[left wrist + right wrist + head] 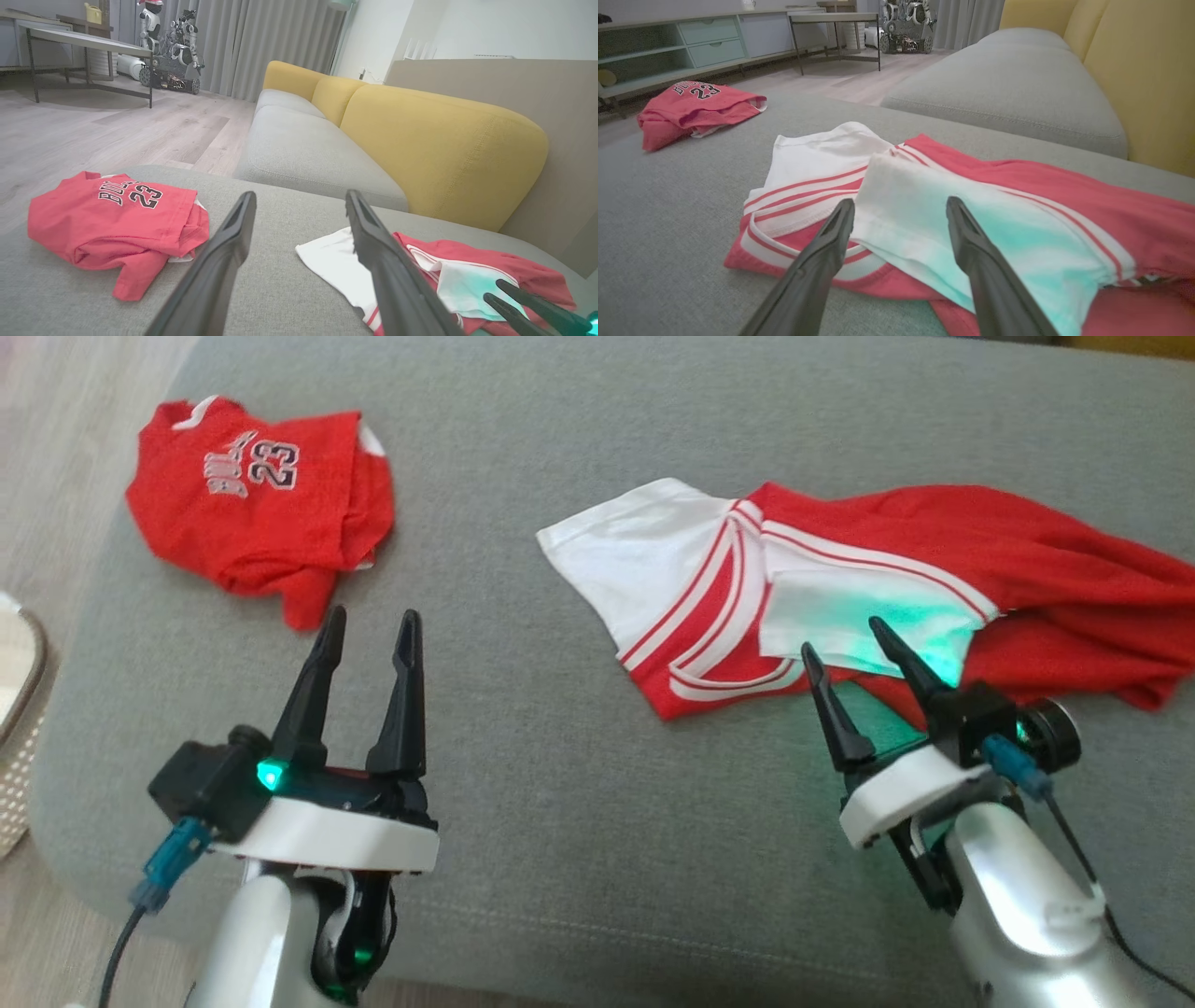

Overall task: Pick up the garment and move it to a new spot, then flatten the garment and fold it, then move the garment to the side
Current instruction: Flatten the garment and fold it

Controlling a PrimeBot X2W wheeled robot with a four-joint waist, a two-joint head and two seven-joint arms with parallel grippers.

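A red and white garment (934, 541) (472, 266) (1017, 186) lies rumpled and partly spread on the right of the grey seat (597, 821). One white panel is flipped over its red body. My right gripper (844, 637) (900, 201) (494, 289) is open, its fingertips hovering over the garment's near white edge with nothing between them. My left gripper (372, 616) (300, 195) is open above bare cushion, between the two pieces of clothing. A folded red jersey (252, 513) (107, 219) (696, 105) marked 23 lies at the far left.
A woven basket (14, 728) stands on the floor past the seat's left edge. Yellow backrests (444, 149) rise behind the seat, and another grey cushion (1008, 88) adjoins it. Across the wooden floor stand a table (88, 42) and another robot (173, 51).
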